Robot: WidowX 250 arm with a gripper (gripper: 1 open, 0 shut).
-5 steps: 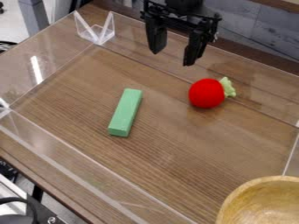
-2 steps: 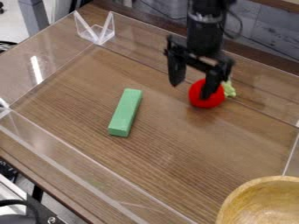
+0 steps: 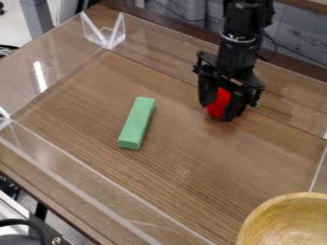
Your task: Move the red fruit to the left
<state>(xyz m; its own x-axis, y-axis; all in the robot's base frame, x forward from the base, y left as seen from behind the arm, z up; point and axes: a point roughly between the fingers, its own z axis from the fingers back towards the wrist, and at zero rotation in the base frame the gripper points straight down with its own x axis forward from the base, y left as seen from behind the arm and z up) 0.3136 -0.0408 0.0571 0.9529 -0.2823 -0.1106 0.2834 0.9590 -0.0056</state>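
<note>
The red fruit (image 3: 227,104) rests on the wooden table (image 3: 192,163), right of centre, and only a strip of red shows between the fingers. My gripper (image 3: 227,100) points straight down over it, with one black finger against each side, shut on it. The fruit's leafy top is hidden behind the right finger.
A long green block (image 3: 137,122) lies on the table to the left of the fruit. Low clear plastic walls (image 3: 52,158) fence the work area, with a clear folded stand (image 3: 102,33) at the back left. A wooden bowl (image 3: 284,209) sits at the bottom right corner.
The gripper came down from above the table's back edge onto the red fruit, and its fingers drew in from wide open to the fruit's sides. The fruit and block stayed put.
</note>
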